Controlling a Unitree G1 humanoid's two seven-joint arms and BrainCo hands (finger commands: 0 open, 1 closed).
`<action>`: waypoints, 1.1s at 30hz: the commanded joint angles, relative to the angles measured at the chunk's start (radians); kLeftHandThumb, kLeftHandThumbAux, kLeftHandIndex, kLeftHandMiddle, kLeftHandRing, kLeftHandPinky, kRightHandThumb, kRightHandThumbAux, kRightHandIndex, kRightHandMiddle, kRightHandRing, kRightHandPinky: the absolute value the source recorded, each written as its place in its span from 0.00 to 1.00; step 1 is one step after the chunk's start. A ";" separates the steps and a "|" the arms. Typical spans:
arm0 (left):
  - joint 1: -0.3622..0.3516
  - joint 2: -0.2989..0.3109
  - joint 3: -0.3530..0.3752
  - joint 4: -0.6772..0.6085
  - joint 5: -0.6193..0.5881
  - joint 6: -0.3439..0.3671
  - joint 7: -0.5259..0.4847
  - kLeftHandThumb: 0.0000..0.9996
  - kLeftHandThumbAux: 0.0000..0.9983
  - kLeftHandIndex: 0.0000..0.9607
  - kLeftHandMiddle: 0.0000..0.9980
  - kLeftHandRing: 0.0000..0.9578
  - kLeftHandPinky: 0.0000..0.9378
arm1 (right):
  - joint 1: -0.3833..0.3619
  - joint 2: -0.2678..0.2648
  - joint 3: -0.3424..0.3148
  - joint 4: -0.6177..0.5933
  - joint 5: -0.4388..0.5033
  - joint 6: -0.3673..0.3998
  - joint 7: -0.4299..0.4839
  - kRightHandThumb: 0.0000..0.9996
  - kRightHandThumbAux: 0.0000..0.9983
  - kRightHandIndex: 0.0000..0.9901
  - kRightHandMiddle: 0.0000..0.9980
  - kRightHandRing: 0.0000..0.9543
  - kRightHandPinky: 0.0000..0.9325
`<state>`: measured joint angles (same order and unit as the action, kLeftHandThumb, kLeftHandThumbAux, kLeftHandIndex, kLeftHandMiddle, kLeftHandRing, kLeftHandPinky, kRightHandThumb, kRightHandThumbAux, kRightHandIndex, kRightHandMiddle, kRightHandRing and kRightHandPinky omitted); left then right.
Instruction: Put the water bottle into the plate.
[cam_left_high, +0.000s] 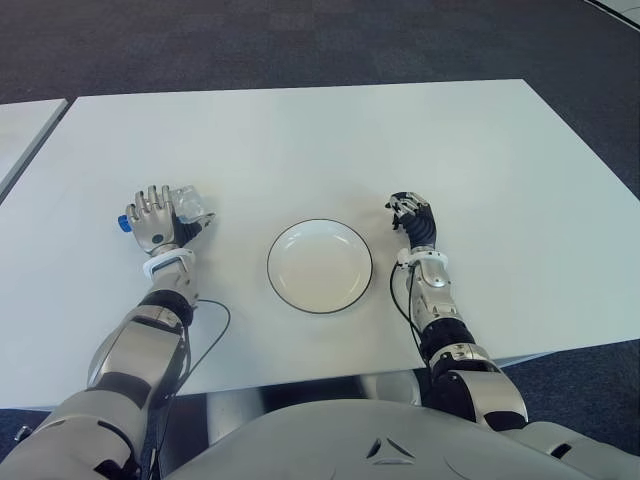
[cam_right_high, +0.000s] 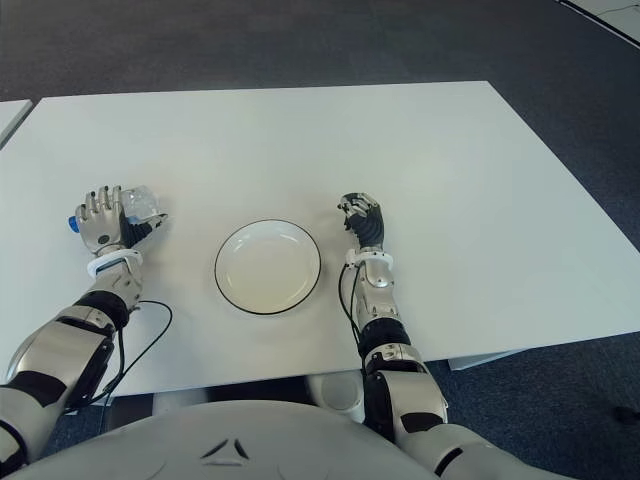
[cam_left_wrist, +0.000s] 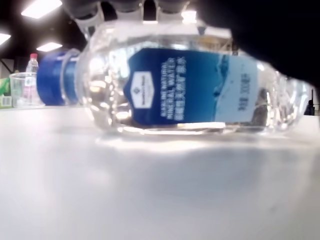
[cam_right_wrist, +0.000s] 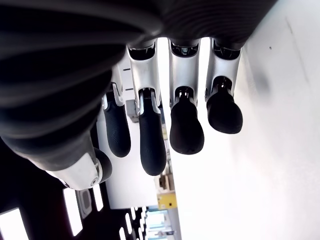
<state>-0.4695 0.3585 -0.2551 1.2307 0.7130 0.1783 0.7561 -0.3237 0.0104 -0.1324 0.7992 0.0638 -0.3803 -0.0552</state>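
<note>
**On the bench: left hand over lying bottle, plate empty at centre**

On the white bench (cam_left_high: 300, 140) the water bottle (cam_left_high: 186, 205) lies on its side at the left, blue cap (cam_left_high: 124, 223) pointing left, well apart from the plate (cam_left_high: 320, 266). Left hand (cam_left_high: 155, 215) sits on top of the bottle, fingers (cam_left_high: 150, 200) stretched out across its body; the left wrist view shows the bottle flat on the bench with the blue label facing the camera and fingertips at its far upper edge. Whether the fingers actually clamp the bottle, cannot tell; they are straight over it and touching. Bottle is clear, label dark blue with white print.

Plate is white with a thin dark rim, round, near the bench's near edge, between the two hands, nothing in it.

Right hand (cam_left_high: 412, 215) shows just right of the plate, not touching it, palm facing sideways over the bench. In the right wrist view its fingers (cam_right_wrist: 186, 127) hang loosely curled, spaced apart, holding nothing.

A black cable (cam_left_high: 205, 330) loops on the bench beside the left forearm. Dark carpet floor (cam_left_high: 300, 40) beyond the far edge.
</note>
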 joint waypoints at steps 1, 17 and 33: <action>0.094 -0.058 -0.018 0.059 -0.056 -0.028 -0.173 0.61 0.43 0.00 0.00 0.00 0.00 | 0.058 0.010 -0.002 0.043 0.002 0.060 -0.002 0.84 0.68 0.43 0.56 0.80 0.80; 0.115 -0.065 0.053 0.031 -0.169 -0.102 -0.160 0.67 0.56 0.08 0.15 0.16 0.26 | 0.058 0.011 -0.001 0.042 0.002 0.063 -0.001 0.84 0.68 0.43 0.56 0.80 0.80; 0.120 -0.057 0.052 0.023 -0.180 -0.124 -0.148 0.66 0.60 0.17 0.29 0.33 0.42 | 0.050 0.009 -0.001 0.052 -0.003 0.067 -0.011 0.84 0.68 0.43 0.56 0.80 0.80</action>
<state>-0.4585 0.3662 -0.1980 1.1951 0.5861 0.0430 0.7417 -0.3196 0.0122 -0.1327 0.8022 0.0631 -0.3802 -0.0566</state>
